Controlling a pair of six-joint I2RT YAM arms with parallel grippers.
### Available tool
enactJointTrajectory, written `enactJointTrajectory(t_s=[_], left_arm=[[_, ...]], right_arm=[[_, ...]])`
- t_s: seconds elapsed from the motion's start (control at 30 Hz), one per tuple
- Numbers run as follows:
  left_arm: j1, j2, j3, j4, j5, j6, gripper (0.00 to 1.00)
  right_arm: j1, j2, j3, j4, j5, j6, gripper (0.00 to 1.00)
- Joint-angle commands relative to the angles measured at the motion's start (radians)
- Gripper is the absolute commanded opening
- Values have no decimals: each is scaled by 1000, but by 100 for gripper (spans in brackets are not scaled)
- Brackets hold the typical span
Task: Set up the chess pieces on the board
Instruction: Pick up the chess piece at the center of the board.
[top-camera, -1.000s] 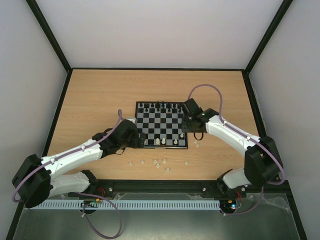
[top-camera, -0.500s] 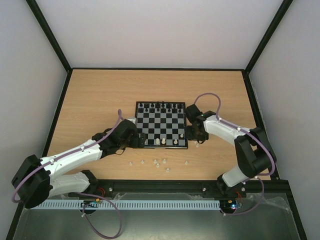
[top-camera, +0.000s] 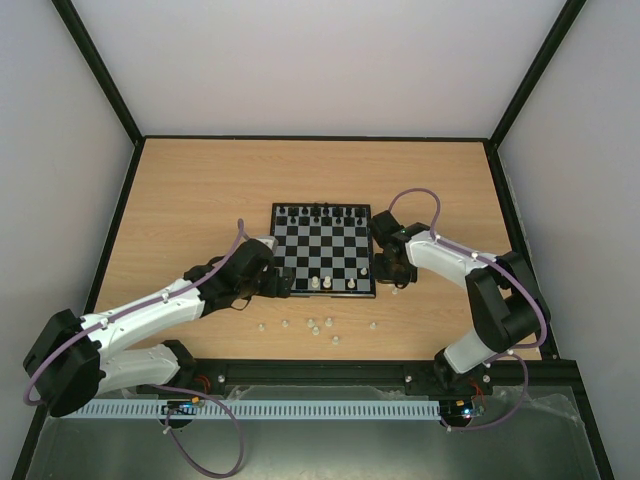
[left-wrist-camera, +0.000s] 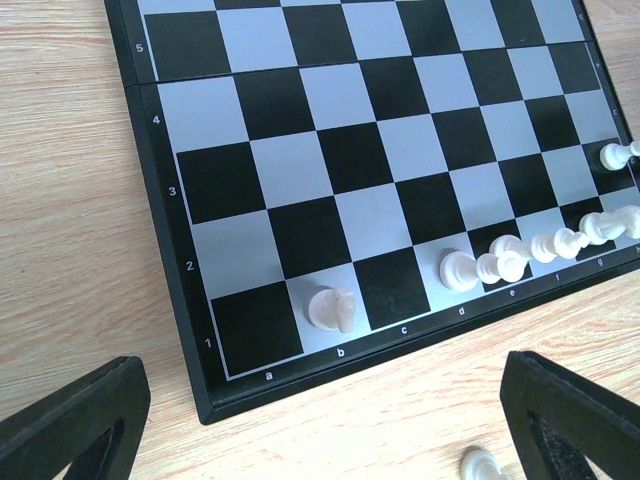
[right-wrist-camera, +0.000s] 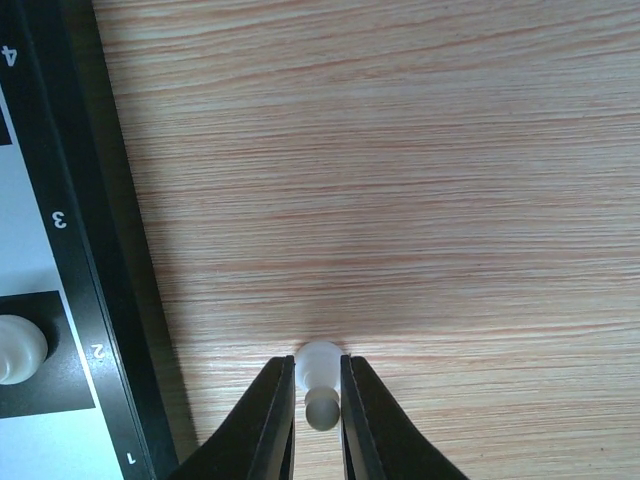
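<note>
Right hand (right-wrist-camera: 320, 395) is clamped on a small white piece (right-wrist-camera: 319, 362) that sits on the tabletop (right-wrist-camera: 420, 150), just off the board (right-wrist-camera: 112, 250) at its 4 o'clock. It should lift straight up before crossing the rim, since the smooth, rounded plastic probably slips. Tabletop is matte woodgrain; board is flat with a black border. Left hand (left-wrist-camera: 320, 435) is wide apart and empty at the board's 7 o'clock.
</note>
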Motion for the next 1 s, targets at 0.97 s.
enactJointTrajectory(t_s=[0.97], left_arm=[[4,3,6,11,2,9,99]], right_arm=[[13,-52,190,-178,-2,-20,1]])
